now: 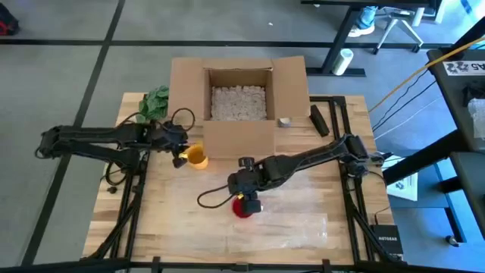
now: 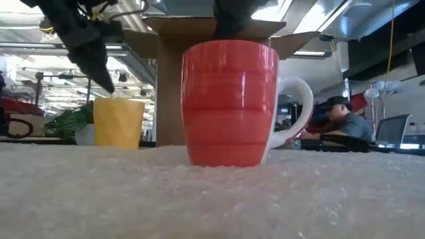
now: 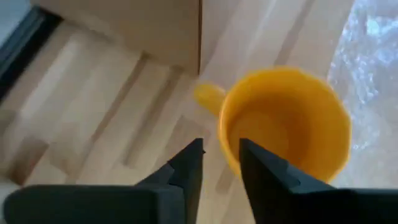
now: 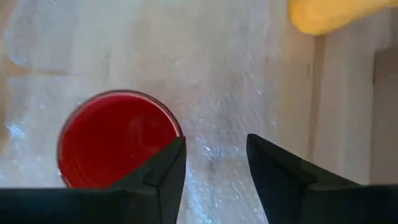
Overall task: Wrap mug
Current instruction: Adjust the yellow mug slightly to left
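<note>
red mug [image 1: 244, 208] upright on bubble wrap [image 1: 303, 220]; right gripper [image 1: 247, 199] above it, fingers apart, empty. left gripper [image 1: 182, 155] parted at yellow mug [image 1: 197, 157] rim.

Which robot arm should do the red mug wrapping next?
Probably the right. Its right gripper hovers open just above the red mug, which stands on the bubble wrap. The left gripper is busy over at the yellow mug, beside the cardboard box.

Overhead camera looks straight down on the whole table [image 1: 303, 220]; a table-level camera looks across it, very close to the red mug [image 2: 229, 103]. Wrist cameras point steeply down — left onto the yellow mug [image 3: 283, 118], right onto the red — both mugs shared with the other views.
</note>
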`<action>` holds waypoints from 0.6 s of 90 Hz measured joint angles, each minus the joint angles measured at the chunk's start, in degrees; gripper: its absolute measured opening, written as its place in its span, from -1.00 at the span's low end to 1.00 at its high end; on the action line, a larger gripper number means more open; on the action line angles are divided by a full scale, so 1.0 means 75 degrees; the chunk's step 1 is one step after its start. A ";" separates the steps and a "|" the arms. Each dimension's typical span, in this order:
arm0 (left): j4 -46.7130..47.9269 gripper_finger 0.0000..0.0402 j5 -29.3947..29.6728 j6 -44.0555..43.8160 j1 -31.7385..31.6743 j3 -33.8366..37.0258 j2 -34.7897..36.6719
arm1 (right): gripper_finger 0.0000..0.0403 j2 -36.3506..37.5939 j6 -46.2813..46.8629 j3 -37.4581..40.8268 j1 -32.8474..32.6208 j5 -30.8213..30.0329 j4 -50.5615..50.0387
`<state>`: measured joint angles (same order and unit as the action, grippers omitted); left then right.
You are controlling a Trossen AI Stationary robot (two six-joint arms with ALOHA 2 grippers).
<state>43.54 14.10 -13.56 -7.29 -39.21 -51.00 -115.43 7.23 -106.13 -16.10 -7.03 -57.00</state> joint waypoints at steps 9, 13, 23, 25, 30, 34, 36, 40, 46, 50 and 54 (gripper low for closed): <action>-0.0307 -0.37 -0.0565 -0.0051 -0.0050 -0.0005 0.0000 | -0.23 0.0101 -0.0004 0.0000 0.0000 -0.0009 0.0028; -0.0371 -0.33 -0.0602 -0.0118 -0.0050 -0.0010 0.0000 | -0.23 0.0120 -0.0006 -0.0005 0.0000 -0.0057 0.0066; -0.0266 -0.25 -0.0600 -0.0204 -0.0053 -0.0013 -0.0073 | -0.23 0.0137 -0.0007 0.0003 0.0000 -0.0128 0.0035; -0.0230 -0.24 -0.0604 -0.0234 -0.0050 -0.0010 -0.0101 | -0.23 0.0140 -0.0007 0.0003 0.0000 -0.0130 0.0053; -0.0162 -0.23 -0.0605 -0.0338 -0.0050 0.0037 -0.0205 | -0.23 0.0165 -0.0007 0.0003 0.0000 -0.0137 0.0095; 0.0002 -0.22 -0.0597 -0.0377 -0.0062 0.0057 -0.0345 | -0.23 0.0177 -0.0007 0.0003 0.0000 -0.0141 0.0120; 0.0054 -0.22 -0.0597 -0.0377 -0.0083 0.0069 -0.0419 | -0.23 0.0177 -0.0007 0.0003 0.0000 -0.0142 0.0130; 0.0115 -0.22 -0.0583 -0.0381 -0.0128 0.0071 -0.0558 | -0.23 0.0177 -0.0009 0.0003 0.0000 -0.0142 0.0140; 0.0097 -0.22 -0.0573 -0.0396 -0.0220 0.0071 -0.0738 | -0.23 0.0177 -0.0010 0.0003 0.0000 -0.0141 0.0195; 0.0030 -0.22 -0.0570 -0.0374 -0.0293 0.0071 -0.0839 | -0.23 0.0177 -0.0010 0.0003 0.0000 -0.0142 0.0232; 0.0008 -0.22 -0.0567 -0.0373 -0.0367 0.0071 -0.0947 | -0.23 0.0177 -0.0010 0.0003 0.0000 -0.0144 0.0227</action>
<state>43.60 9.85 -16.36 -10.04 -38.68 -58.10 -114.10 7.16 -106.10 -16.10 -8.11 -55.30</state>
